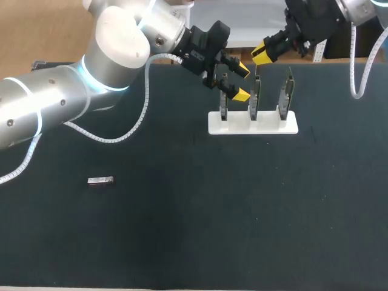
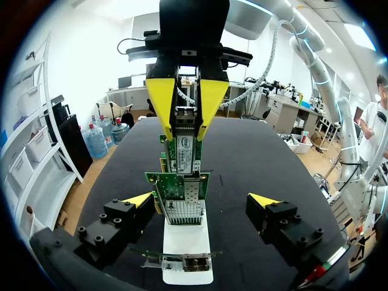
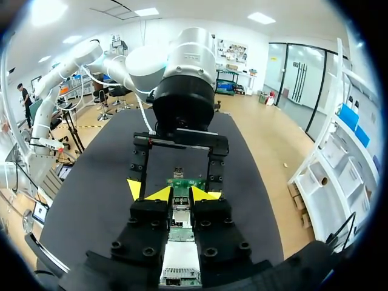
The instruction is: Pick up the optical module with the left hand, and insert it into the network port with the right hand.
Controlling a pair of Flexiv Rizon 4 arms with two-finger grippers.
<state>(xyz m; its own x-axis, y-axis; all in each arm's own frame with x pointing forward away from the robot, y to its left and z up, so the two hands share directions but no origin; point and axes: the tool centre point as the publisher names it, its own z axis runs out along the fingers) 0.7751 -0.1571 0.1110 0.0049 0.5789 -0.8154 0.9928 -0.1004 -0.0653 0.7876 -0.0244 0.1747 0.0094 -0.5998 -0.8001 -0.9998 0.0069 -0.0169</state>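
Silver optical module lies on the table. Left gripper gapes beside the rack; right gripper pinches a metal piece.

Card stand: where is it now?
In head view the stand sits right of centre, far side; left gripper at its leftmost card, right gripper above the middle card.

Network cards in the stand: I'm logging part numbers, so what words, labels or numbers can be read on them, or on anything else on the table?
No text here can be quoted.
White label on the far network card: printed, but too small to read.
Nearer card: no readable marking.
Optical module: too small to read anything.
White stand: no print visible.
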